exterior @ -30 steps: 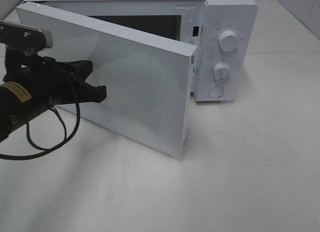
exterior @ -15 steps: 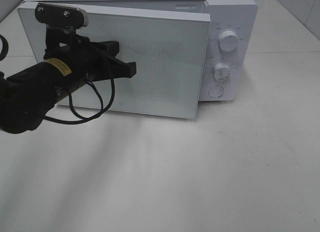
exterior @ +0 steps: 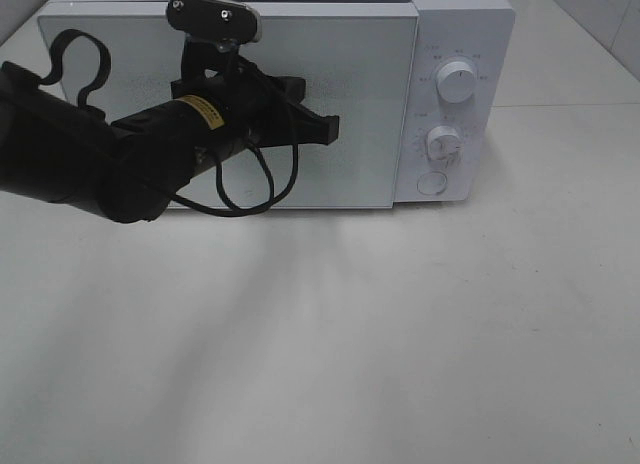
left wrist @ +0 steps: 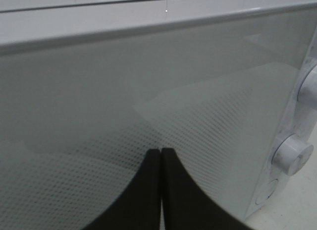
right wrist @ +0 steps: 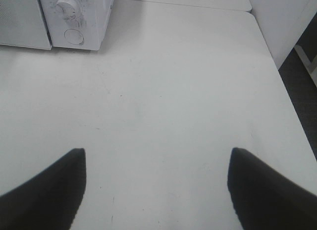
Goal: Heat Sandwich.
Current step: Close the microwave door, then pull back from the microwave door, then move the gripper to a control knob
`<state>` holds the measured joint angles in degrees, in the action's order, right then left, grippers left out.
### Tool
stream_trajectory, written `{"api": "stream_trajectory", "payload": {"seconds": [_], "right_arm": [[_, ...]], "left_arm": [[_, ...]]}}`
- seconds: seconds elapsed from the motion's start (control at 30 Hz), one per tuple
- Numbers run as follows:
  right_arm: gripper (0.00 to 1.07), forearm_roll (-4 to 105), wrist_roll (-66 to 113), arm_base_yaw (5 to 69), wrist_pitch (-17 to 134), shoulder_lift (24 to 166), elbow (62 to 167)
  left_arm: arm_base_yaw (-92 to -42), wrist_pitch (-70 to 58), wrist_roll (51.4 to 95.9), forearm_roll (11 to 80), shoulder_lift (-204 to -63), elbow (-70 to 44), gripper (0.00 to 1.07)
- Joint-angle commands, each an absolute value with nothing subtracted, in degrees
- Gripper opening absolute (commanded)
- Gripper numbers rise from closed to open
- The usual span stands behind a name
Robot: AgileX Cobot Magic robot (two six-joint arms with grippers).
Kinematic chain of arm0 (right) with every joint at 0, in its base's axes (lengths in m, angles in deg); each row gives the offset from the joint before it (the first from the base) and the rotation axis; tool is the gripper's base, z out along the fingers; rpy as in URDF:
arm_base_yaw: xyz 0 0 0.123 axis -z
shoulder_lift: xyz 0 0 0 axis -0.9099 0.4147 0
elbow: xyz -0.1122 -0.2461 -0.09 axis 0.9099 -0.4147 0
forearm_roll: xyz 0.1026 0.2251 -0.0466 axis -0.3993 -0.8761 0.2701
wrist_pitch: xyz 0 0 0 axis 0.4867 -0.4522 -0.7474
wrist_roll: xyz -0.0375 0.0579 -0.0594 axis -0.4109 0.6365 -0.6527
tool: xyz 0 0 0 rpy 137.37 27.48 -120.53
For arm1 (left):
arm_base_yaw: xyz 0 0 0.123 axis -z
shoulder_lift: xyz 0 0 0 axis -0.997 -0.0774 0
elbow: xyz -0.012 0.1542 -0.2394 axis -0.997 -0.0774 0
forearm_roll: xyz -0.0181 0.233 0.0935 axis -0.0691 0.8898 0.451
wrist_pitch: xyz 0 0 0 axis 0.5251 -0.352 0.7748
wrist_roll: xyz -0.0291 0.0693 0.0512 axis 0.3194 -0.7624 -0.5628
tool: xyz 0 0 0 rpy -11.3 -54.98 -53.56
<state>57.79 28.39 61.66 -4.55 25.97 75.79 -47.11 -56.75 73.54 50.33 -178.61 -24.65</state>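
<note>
The sandwich shows in none of the views. The microwave [exterior: 455,24] has its door [exterior: 365,94] nearly shut but still slightly ajar, and the dotted screen in the glass lets nothing inside be made out, so where the sandwich lies cannot be told.

The left arm [exterior: 100,164] reaches in from the left, across the front of the door. The left jaws are pressed fully together with nothing between them, and their joined tips lie against the middle of the door pane [left wrist: 148,81]. Whether they truly touch the glass cannot be told. A small camera [exterior: 213,17] sits on top of this arm near the wrist. A black cable [exterior: 262,189] hangs in a loop below it, in front of the lower part of the door.

To the right of the door is the control panel, with an upper dial [exterior: 457,84], a lower dial [exterior: 443,142] and a round button [exterior: 431,183] under them.

The microwave stands at the far side of a pale tabletop [exterior: 400,334].

The right jaws stand wide apart and hold nothing. They hover over bare tabletop [right wrist: 163,106], near of and to the right of the microwave, well apart from it. The lower dial [right wrist: 67,6] and the button [right wrist: 74,36] show at the far left of that view.
</note>
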Motion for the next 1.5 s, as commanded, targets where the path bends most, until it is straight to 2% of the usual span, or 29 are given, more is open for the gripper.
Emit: {"api": "stream_trajectory", "payload": {"seconds": [0.03,0.4,0.93,1.5], "right_arm": [[0.76,57.7,29.0,61.9,-4.1,24.5,75.7],[0.76,57.7,29.0,61.9,-4.1,24.5,75.7],[0.76,57.7,29.0,61.9,-4.1,24.5,75.7],[0.76,57.7,29.0,61.9,-4.1,24.5,75.7]], "left_arm": [[-47.6,-59.2,73.7,47.1,-179.6,-21.6,0.00],[-47.5,-56.2,73.7,43.8,-182.7,-15.1,0.00],[-47.1,-55.8,73.8,44.8,-182.2,-15.8,0.00],[-43.0,-60.2,74.1,44.6,-173.2,-32.0,0.00]]}}
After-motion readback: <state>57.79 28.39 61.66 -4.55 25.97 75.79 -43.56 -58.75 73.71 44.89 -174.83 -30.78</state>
